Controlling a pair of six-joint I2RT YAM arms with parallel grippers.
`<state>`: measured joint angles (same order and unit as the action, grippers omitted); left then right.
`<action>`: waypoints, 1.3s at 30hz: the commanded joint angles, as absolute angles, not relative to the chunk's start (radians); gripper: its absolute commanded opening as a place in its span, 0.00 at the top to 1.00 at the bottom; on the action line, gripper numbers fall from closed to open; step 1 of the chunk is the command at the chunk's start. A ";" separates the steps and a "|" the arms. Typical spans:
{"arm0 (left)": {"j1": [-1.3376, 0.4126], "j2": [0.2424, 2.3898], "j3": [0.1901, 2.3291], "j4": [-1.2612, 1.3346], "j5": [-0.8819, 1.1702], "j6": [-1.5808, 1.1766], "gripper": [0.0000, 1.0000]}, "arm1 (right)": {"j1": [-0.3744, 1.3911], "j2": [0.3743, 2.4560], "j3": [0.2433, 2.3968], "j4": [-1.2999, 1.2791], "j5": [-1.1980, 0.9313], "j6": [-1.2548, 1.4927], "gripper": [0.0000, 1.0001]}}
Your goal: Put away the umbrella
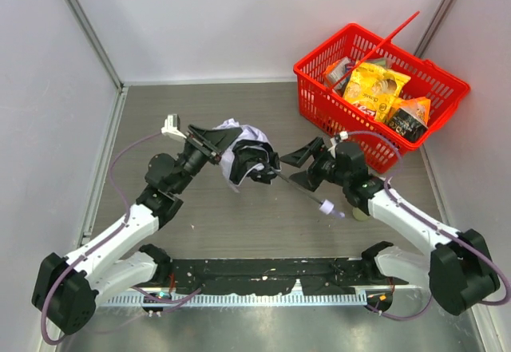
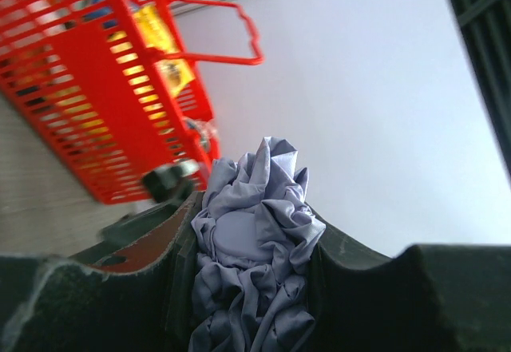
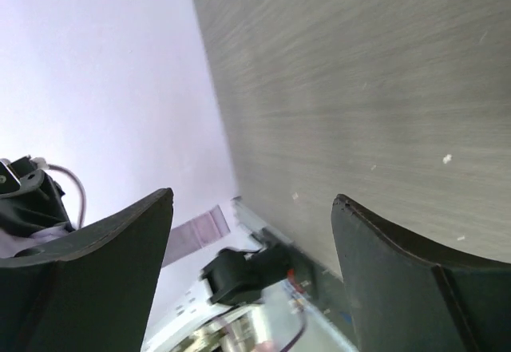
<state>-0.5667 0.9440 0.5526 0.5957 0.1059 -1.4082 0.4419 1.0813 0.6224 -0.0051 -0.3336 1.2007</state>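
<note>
Umbrella (image 1: 249, 135) slants diagonally, handle (image 1: 329, 207) pointing near-right.

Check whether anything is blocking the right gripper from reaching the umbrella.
Nothing visible does. The right gripper is open just beside the umbrella, whose fabric the left gripper clamps; the right wrist camera sees the table, the pale wall and some robot hardware.
</note>
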 commanded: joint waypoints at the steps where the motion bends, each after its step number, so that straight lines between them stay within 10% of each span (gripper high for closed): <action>1: -0.560 0.975 0.661 0.820 0.124 -1.515 1.00 | 0.495 1.130 0.503 0.445 -0.459 1.607 0.17; 39: -0.586 1.040 0.678 0.992 0.117 -1.624 1.00 | 0.956 1.505 0.512 1.129 -0.074 2.210 0.52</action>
<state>-0.5755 1.0897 0.6598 0.8822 0.1177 -1.5944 0.9520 1.4956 0.4721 1.0355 -0.1184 1.9938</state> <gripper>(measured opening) 0.421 0.486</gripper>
